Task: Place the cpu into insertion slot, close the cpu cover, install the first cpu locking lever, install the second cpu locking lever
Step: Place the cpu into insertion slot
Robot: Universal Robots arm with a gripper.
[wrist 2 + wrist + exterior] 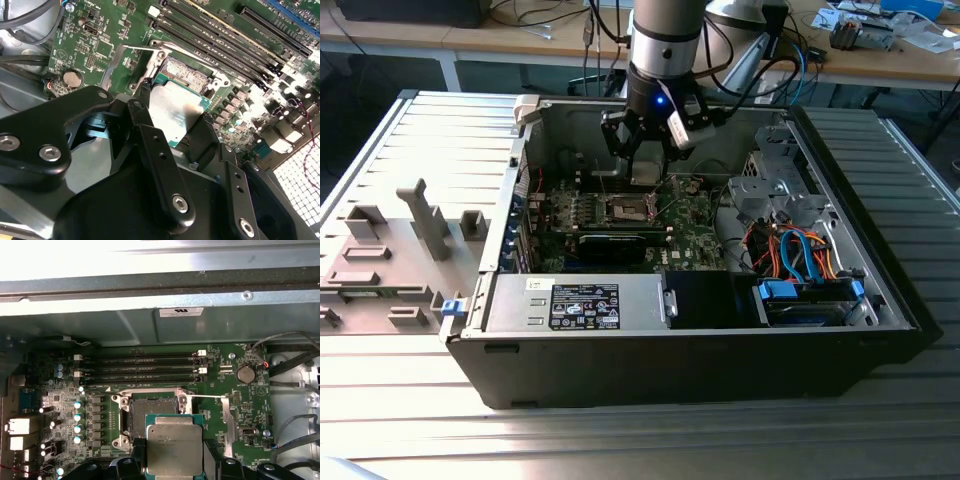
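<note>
My gripper hangs inside the open computer case and is shut on the cpu. In both wrist views the cpu is a silver-grey square on a green board, pinched at two opposite edges by the black fingers. It hovers just above and partly over the insertion slot, a dark square socket with a silver rim on the green motherboard. The cpu cover stands swung open beside the socket. A thin metal lever sticks out from the socket's rim.
Four long memory slots run beside the socket. A long black card, a power supply and a drive cage with blue and orange cables fill the case. The case's walls stand around the gripper.
</note>
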